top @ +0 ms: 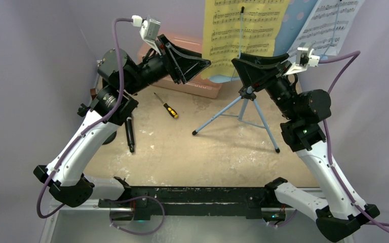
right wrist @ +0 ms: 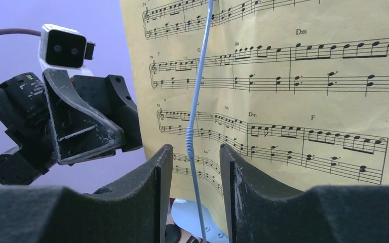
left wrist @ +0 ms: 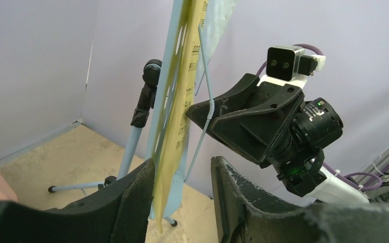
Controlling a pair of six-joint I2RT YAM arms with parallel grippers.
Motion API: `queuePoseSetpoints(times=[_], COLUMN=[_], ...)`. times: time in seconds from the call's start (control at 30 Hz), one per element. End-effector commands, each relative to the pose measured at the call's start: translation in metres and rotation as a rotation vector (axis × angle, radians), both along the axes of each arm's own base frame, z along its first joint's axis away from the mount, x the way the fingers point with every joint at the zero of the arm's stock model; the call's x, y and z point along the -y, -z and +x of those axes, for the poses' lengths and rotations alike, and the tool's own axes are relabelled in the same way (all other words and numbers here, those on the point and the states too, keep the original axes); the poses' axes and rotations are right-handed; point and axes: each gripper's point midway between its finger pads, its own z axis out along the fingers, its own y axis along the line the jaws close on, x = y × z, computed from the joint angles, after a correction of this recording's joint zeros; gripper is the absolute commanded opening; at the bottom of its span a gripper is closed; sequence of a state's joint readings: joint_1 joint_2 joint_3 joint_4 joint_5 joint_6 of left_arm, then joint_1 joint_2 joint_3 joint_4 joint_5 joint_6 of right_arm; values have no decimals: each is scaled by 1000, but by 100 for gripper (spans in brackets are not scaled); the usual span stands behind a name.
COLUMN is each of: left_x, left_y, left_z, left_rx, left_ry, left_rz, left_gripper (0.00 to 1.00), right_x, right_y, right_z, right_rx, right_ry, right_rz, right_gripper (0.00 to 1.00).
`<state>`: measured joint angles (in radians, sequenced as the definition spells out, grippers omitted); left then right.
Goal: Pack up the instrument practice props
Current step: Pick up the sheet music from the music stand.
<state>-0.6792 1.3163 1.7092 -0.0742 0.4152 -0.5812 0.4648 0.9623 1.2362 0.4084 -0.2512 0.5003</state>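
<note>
Yellow paper is the matter in hand: the yellow sheet-music page [top: 243, 35] hangs upright on the light-blue music stand [top: 243, 109] at the far side of the table, with the white page [top: 334, 25] beside it to the right. The left gripper [left wrist: 183, 164] straddles the yellow page's left edge, jaws part open; the sheet lies against one finger with a clear gap to the other, so nothing is pinched yet. The right gripper [right wrist: 196, 152] stands part open around the thin blue retaining wire [right wrist: 198, 91] that crosses the page's face, apart from it on both sides and holding nothing.

I judge the page to be very light and limp, quick to crease or tear if dragged against the wire. It is best pinched flat near the bottom edge and slid out along its own plane. The wire looks springy, and should need only a gentle lift. The stand (top-heavy on its slim tripod) could tip under a sideways tug, so any pull should be small
</note>
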Motion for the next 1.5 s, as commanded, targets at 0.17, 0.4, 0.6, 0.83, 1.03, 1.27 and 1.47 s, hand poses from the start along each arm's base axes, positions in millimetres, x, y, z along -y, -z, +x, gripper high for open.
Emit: queuePoseSetpoints(times=[0.17,0.4,0.6,0.83,1.03,1.27,1.47], left_x=[0,2,5,-21,-45,-73,-103], left_y=[-19,-16,-15,-29,-34,-25,-19], left_z=[-8,2,7,5,5,11,14], left_rx=[57,58,58,124,155,149,139], left_ry=[-1,-34,-38,-162,-268,-410,-552], left_rz=[-25,-20,-14,-26,-21,13,48], left_gripper=[40,32,18,0,0,0,0], right_x=[2,2,2,6,7,10,10], right_y=[-23,-23,-21,-21,-20,-20,-19], right_z=[-5,-5,-4,-6,-4,-3,-1], right_rx=[58,60,56,58,49,42,38], right_ry=[11,16,19,39,46,61,65], right_rz=[36,39,42,47,48,52,55], right_gripper=[39,35,23,0,0,0,0])
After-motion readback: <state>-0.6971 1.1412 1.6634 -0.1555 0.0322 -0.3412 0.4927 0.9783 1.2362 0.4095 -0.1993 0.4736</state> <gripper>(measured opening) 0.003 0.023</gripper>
